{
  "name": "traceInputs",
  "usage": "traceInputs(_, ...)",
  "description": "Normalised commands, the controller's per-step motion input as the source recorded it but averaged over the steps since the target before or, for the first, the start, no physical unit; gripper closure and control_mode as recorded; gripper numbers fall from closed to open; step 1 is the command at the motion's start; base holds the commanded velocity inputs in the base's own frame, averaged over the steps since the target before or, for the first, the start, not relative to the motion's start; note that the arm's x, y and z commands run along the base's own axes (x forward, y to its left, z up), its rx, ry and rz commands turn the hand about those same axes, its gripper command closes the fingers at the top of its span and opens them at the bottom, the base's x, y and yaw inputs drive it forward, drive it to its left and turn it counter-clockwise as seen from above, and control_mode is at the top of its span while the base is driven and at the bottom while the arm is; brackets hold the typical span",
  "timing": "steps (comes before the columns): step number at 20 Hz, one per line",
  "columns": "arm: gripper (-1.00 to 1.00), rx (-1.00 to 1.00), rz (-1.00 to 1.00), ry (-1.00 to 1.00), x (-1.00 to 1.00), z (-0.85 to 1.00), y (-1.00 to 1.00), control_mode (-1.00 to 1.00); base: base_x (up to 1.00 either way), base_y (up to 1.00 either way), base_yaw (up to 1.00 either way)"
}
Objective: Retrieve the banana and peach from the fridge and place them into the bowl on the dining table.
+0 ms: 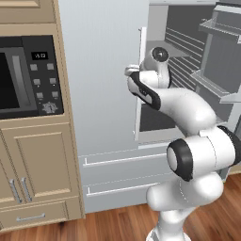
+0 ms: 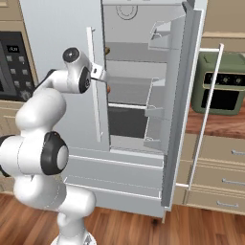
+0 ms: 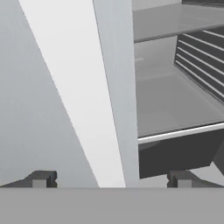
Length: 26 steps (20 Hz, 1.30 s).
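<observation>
Fridge [image 2: 57, 28]: a tall pale silver-grey unit; its right door [image 2: 184, 110] is standing wide open, its left door is staying shut.
Handles: two long white bars, one on the shut door [image 2: 96, 86] and one on the open door [image 2: 209, 107].
Drawers: two are lying below the doors [image 1: 117, 174], each with a white bar pull.
Shelves: grey shelves [image 3: 175, 103] are showing inside, bare where the hand view is looking; the open door is carrying several bins [image 2: 155, 112].
Peach [image 2: 110, 88]: a small orange-red spot is peeking out just behind the shut door's handle, at mid height; too hidden to tell more.
Brown object [image 2: 107, 50]: another small round spot is sitting on the higher shelf; what it is cannot be told.
Gripper [image 3: 111, 178]: its fingers are spread wide, holding nothing, straddling the handle of the shut door and pointing at that door.
Neighbours: a black oven [image 1: 28, 77] is sitting in tan cabinets on the left; a green appliance [image 2: 220, 81] is standing on the counter at right.
</observation>
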Motion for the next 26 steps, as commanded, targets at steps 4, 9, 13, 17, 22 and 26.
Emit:
traceInputs(4,-1.00,0.00,0.00,0.00,0.51,-0.05,0.00,-1.00,0.00,0.00,0.00)
traceInputs(9,1.00,0.00,0.00,0.00,0.56,-0.17,0.00,-1.00,0.00,0.00,0.00)
traceInputs(13,1.00,0.00,0.00,0.00,0.46,-0.15,0.00,-1.00,0.00,0.00,0.00)
traceInputs(17,1.00,0.00,-0.01,0.03,0.11,0.00,0.00,-1.00,0.00,0.00,0.00)
traceInputs(22,1.00,0.00,0.00,0.33,-0.56,0.02,0.12,-1.00,0.00,0.00,0.00)
traceInputs(26,1.00,0.00,0.00,0.21,-1.00,0.03,0.46,-1.00,0.00,0.00,0.00)
